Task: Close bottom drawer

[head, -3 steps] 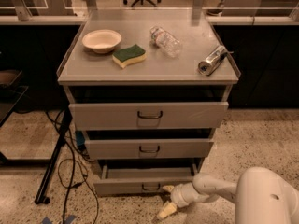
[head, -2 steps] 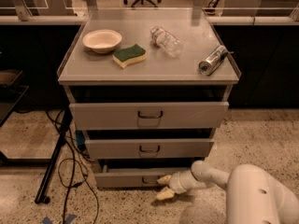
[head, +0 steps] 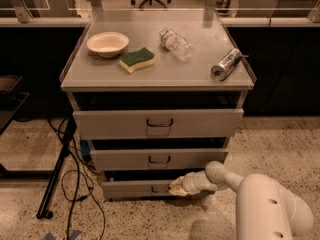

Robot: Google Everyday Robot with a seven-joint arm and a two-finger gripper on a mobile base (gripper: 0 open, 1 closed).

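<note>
The bottom drawer [head: 135, 189] is the lowest and shortest of three grey drawer fronts in the cabinet, with a small dark handle [head: 160, 188] partly hidden. It stands only slightly out from the cabinet. My gripper [head: 176, 186] reaches in from the lower right on a white arm [head: 260, 204] and presses against the drawer front, right beside the handle.
Above are the middle drawer [head: 159, 159] and the large top drawer [head: 158, 123], both pulled out a little. On the cabinet top lie a bowl [head: 107, 43], a sponge [head: 137, 59], a plastic bottle [head: 176, 44] and a can [head: 226, 64]. A stand leg and cables [head: 62, 169] lie on the floor at left.
My gripper has moved up and left from the floor in front onto the bottom drawer's front, and the drawer has slid further into the cabinet.
</note>
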